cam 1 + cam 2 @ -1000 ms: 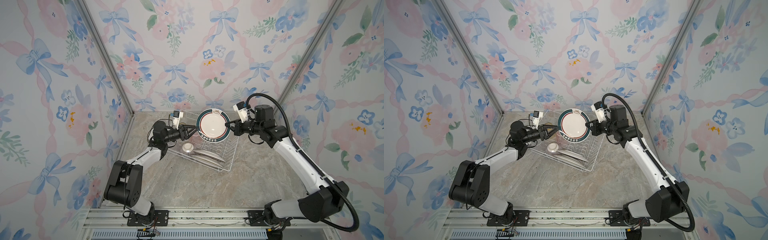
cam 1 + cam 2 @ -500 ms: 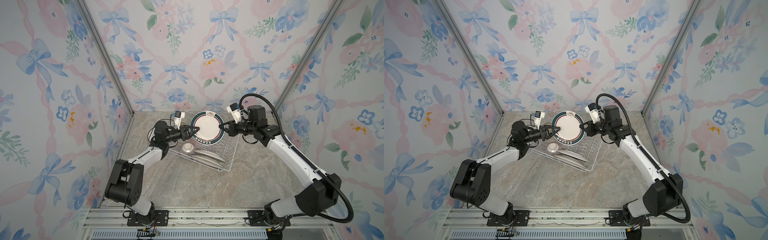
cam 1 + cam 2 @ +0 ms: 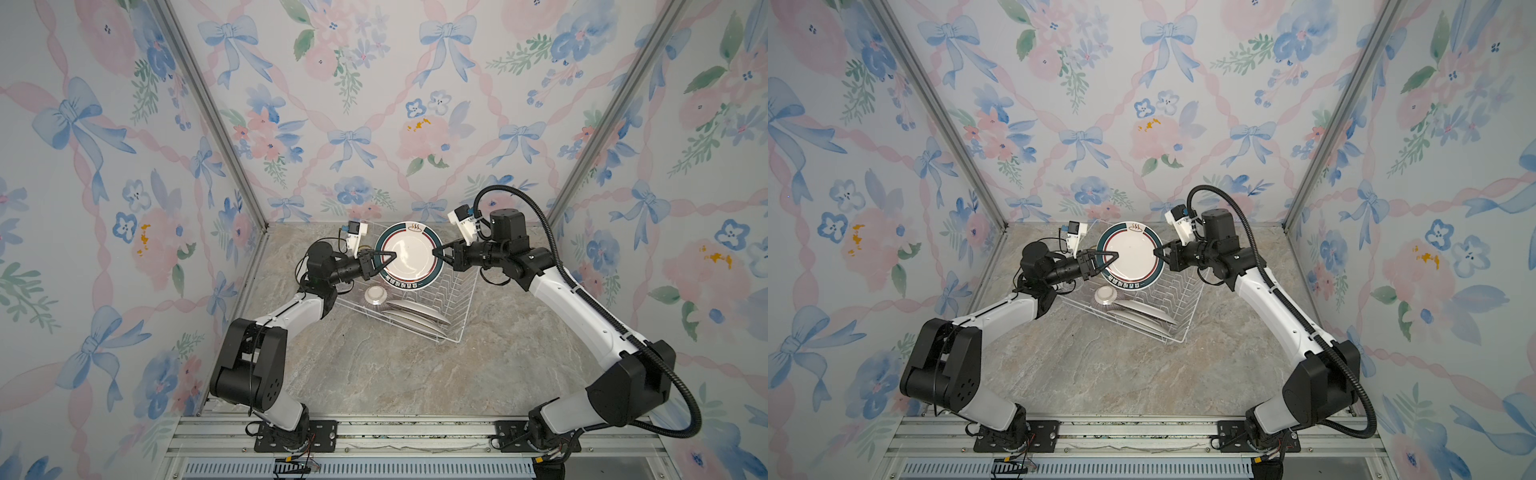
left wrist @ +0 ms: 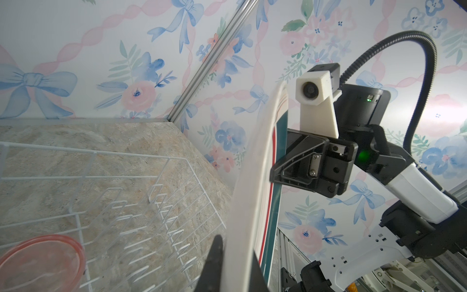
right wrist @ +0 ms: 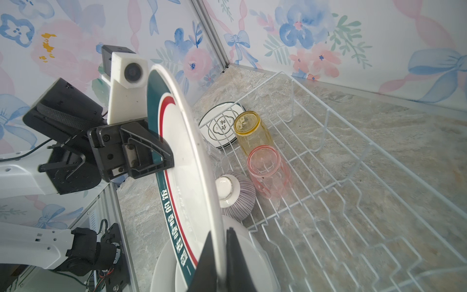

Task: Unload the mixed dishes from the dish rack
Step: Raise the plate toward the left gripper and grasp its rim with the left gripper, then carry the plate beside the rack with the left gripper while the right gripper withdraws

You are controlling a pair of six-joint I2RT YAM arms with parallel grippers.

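Observation:
A green-rimmed white plate (image 3: 409,259) (image 3: 1129,255) hangs upright over the dish rack (image 3: 465,307) (image 3: 1187,307), gripped from both sides. My left gripper (image 3: 388,259) (image 3: 1113,257) (image 4: 235,263) is shut on its left rim. On the opposite rim my right gripper (image 3: 435,252) (image 3: 1156,252) (image 5: 222,242) has its jaws tight round the edge. In the rack lie a ribbed bowl (image 5: 240,197) (image 3: 376,296), a yellow tumbler (image 5: 252,131), a pink tumbler (image 5: 267,172) (image 4: 40,260) and white plates (image 3: 415,316) on edge.
More plates (image 5: 219,126) lie stacked just past the rack's end wall, seen through its wires. The rack's row of upright prongs (image 4: 161,222) stands under the held plate. Papered walls close the table (image 3: 374,374) on three sides; bare marble lies in front.
The right arm carried the plate leftward over the rack. The left gripper, open a second ago, has shut on the plate's left rim.

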